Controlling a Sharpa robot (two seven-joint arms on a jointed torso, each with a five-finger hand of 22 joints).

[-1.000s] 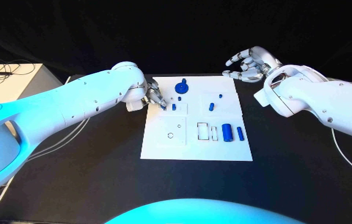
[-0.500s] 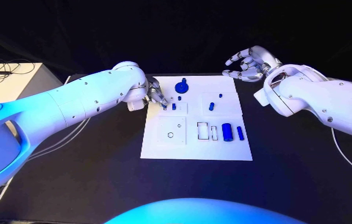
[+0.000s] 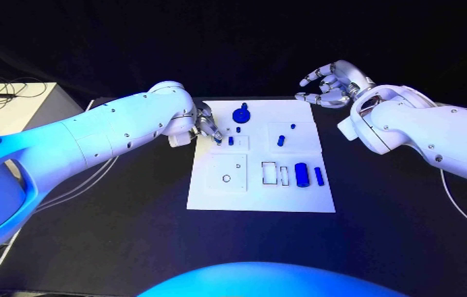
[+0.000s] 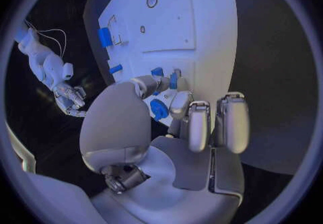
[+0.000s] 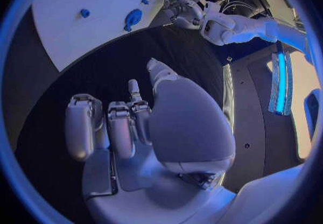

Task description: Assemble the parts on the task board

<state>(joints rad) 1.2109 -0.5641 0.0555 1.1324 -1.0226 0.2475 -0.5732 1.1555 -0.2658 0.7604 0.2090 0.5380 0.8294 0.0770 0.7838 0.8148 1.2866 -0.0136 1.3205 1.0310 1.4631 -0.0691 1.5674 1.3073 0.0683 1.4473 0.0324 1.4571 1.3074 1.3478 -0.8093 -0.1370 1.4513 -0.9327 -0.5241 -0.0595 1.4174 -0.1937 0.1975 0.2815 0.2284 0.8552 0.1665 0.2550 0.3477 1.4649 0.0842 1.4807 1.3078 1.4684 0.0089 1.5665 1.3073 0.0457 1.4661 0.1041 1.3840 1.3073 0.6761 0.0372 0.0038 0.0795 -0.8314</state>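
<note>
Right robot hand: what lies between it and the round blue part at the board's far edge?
Head view: only bare white board and black table separate the right robot hand from the round blue part.

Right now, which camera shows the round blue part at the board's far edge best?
Head view: the round blue part lies unobstructed, seen from above. Right wrist view shows it small; left wrist view shows it behind the left hand's fingers.

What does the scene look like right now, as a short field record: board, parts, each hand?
board: white task board flat on the black table
parts: large blue cylinder beside a slim blue pin; round blue piece at the far edge
left hand: left hand at the board's left edge, fingertips at a small blue part; grip unclear
right hand: right hand raised off the board's far right corner, fingers curled, holding nothing
</note>
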